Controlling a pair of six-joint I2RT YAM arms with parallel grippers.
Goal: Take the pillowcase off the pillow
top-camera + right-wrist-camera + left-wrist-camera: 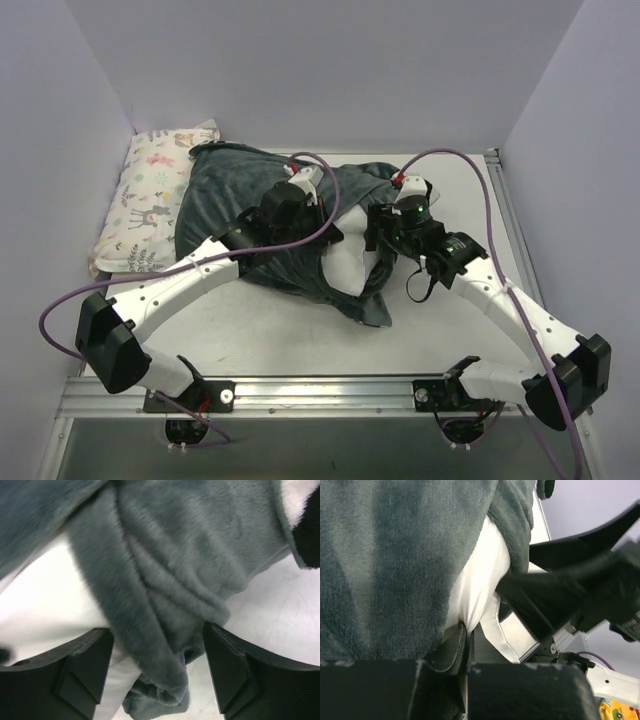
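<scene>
The pillowcase [230,200] lies right side out, its slate-grey face up, bunched over the white pillow [348,255], which shows bare at the middle. My left gripper [322,215] is shut on a pinch of white pillow fabric [480,590] at the edge of the grey pillowcase [395,555]; its jaws meet at the cloth [466,630]. My right gripper [157,632] is open, with its fingers on either side of a hanging grey fold of pillowcase [165,605] and the white pillow [45,595] to its left. In the top view it [378,245] sits at the pillow's right side.
A small pastel animal-print pillow [150,200] lies along the left wall, touching the pillowcase. The white table [450,310] has walls on three sides and a metal rail [320,392] at the near edge. The right arm [580,590] crosses the left wrist view close by.
</scene>
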